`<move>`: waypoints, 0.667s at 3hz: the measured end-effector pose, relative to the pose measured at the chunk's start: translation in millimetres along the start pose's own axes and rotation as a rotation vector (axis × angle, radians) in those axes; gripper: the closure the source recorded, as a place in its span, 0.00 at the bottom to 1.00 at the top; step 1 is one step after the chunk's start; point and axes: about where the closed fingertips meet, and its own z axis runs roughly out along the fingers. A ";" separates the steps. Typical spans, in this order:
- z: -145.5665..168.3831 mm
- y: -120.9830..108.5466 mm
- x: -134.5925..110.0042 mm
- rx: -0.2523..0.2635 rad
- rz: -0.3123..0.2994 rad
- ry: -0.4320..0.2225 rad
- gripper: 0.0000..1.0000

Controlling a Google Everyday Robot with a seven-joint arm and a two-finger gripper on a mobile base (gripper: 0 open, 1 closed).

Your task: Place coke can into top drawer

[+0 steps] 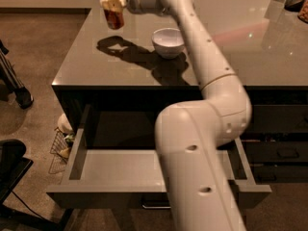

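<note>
The coke can (114, 18), red with a silver top, is held in my gripper (111, 5) in the air above the far left part of the counter (96, 57). It hangs clear of the surface and casts a shadow below. The gripper is shut on the can at its upper part. The top drawer (110, 165) stands pulled open below the counter's front edge, wide, grey and with nothing showing inside. My white arm crosses in front of its right half. Its silver handle (155, 206) shows under the front panel.
A white bowl (168, 41) sits on the counter right of the can. Dark narrower drawers (284, 153) are on the right. A wire basket (60, 146) with items stands on the floor at left. A dark chair part (12, 162) is at lower left.
</note>
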 end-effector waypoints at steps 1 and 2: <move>-70.6 -5.5 -54.5 0.054 0.014 -0.016 1.00; -159.9 8.5 -116.9 0.092 0.061 -0.088 1.00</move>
